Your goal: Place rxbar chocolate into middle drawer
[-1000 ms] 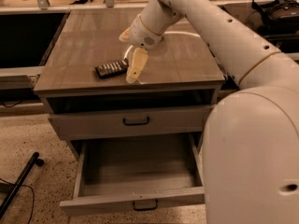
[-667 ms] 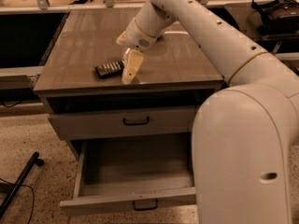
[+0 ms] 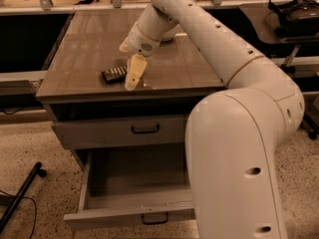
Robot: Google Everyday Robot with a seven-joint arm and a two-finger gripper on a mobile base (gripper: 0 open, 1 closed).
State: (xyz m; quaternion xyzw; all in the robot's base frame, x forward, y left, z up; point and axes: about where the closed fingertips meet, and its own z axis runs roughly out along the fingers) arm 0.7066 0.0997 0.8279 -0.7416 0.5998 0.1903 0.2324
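Well, gripper low over the cabinet top, beside the rxbar.
The rxbar lies flat just left of it; the claw is spread; the middle drawer stands open below.

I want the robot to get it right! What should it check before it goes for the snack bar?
1. Snack bar in sight: ok. It lies flat on the tabletop, near the front edge.
2. Gripper close to the bar: ok. It hangs right beside the bar, low over the tabletop.
3. Bar held: not ok. It lies on the tabletop, not lifted.
4. Lower drawer open: ok. It is pulled out.
5. Room inside that drawer: ok. The arm hides part of it, but the rest is empty.
6. Upper drawer out of the way: ok. It is shut.
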